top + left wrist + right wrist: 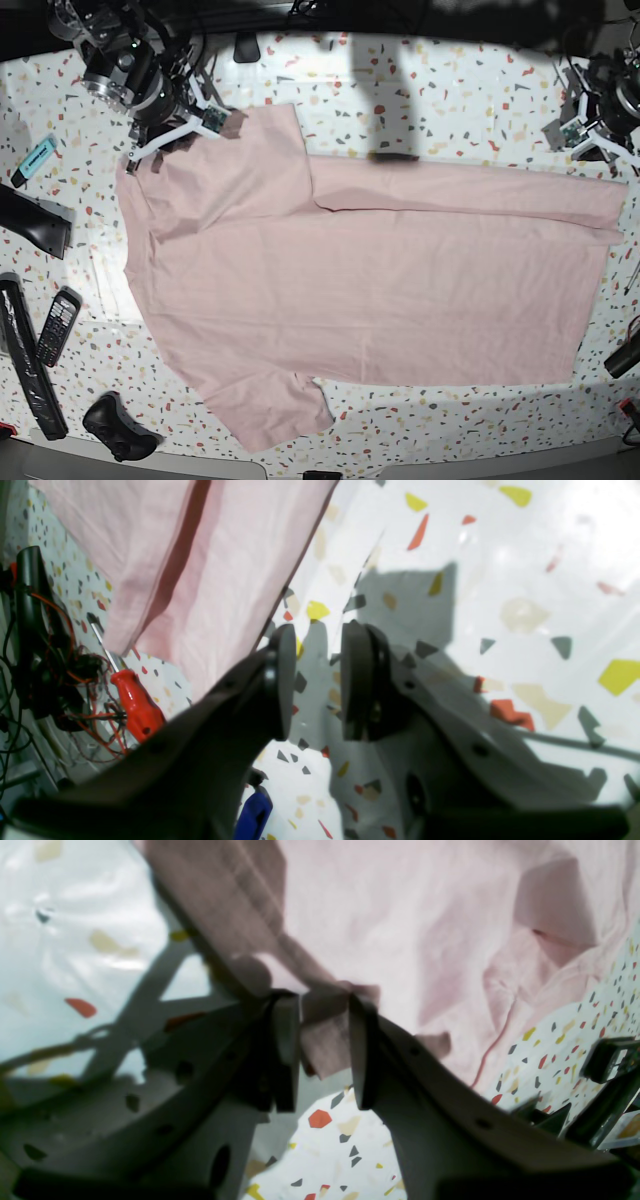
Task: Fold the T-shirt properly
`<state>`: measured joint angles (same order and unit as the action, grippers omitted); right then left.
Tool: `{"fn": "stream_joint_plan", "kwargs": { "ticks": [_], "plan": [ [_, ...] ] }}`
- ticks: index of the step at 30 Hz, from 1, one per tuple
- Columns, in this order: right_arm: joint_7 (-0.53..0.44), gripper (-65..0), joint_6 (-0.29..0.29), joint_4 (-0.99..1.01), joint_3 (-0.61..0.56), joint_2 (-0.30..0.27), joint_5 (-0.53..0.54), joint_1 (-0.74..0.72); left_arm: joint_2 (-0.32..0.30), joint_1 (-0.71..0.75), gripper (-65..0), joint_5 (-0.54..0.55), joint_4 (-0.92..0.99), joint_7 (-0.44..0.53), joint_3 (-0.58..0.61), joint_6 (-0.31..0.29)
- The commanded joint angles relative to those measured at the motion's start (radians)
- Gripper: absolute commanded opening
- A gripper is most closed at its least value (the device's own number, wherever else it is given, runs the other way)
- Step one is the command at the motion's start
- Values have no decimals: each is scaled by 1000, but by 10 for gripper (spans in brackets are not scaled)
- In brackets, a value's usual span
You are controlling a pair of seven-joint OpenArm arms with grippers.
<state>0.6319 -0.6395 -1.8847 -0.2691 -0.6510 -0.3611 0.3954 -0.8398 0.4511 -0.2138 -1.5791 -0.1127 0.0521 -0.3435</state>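
The pale pink T-shirt (380, 270) lies spread flat on the terrazzo table, plain side up, no lettering showing. Its sleeves are at the left and its hem at the right, and a long band is folded over along the far edge. My right gripper (175, 135) is at the far-left shoulder edge. In the right wrist view its fingers (324, 1000) stand apart with a flap of the shirt (400, 930) between them. My left gripper (580, 130) is open and empty beside the far hem corner. The shirt's edge (200, 555) lies just left of that gripper (317, 635).
A red screwdriver (135, 705), tangled wires (45, 670) and a blue object (255, 812) lie by the left gripper. A teal marker (35, 160), a handset (57, 325), a black bar (25, 370) and a black controller (120, 425) sit along the table's left side.
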Motion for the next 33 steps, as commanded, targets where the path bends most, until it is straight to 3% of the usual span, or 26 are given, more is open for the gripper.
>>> {"fn": "stream_joint_plan", "kwargs": {
  "ticks": [1, 10, 15, 22, 26, 30, 33],
  "plan": [
    [10, -483, 4, -3, 6, -13, -2, -8, -19, -5, -504, 2, -13, 8, -12, 14],
    [0, -498, 4, -2, 6, -11, 2, -16, -19, -5, -504, 2, -13, 8, -12, 14],
    [-4, -650, 4, -2, 6, -11, 2, -16, -19, -5, -504, 3, -13, 8, -12, 14],
    [4, -650, 45, -15, 6, -11, -6, -15, -19, -2, -504, 5, -13, -1, -12, 14],
    [79, -650, 56, -71, 7, -15, 6, -15, -19, -2, -504, 5, -13, -3, -12, 14],
    [184, -650, 56, -135, 7, -37, 90, -14, -19, -2, -504, 5, -13, -3, -12, 14],
    [255, -505, 55, -156, 7, -42, 161, -9, -19, -2, -504, 5, -13, -3, -12, 14]
  ]
}}
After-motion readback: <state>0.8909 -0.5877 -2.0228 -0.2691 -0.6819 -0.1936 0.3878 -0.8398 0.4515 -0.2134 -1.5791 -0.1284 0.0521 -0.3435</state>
